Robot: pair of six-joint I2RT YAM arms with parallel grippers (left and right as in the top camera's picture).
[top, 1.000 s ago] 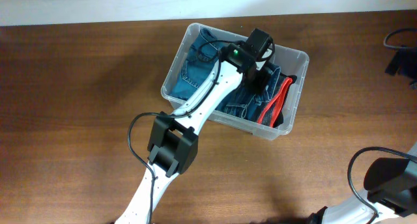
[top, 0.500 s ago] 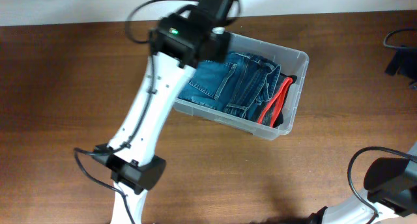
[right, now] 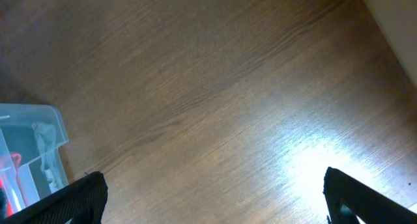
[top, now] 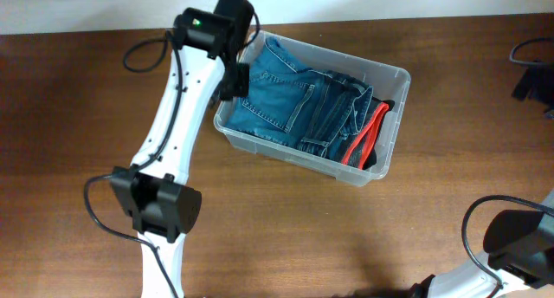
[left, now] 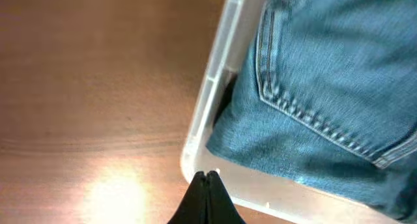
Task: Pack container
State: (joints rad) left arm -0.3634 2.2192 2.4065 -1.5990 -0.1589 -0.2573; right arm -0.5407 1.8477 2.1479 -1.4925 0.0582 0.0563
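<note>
Your left gripper (left: 208,177), fingers pressed together and empty, hangs over the rim of the container (top: 391,146), upper centre overhead, which holds jeans (top: 290,103). Your right gripper (right: 214,193) stands wide apart.

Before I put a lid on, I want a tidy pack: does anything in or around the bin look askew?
Only small things. The container sits skewed on the table, not square to its back edge. The jeans bunch into folds toward the red-and-black item, which is wedged along one end wall. No spill or damage shows.
</note>
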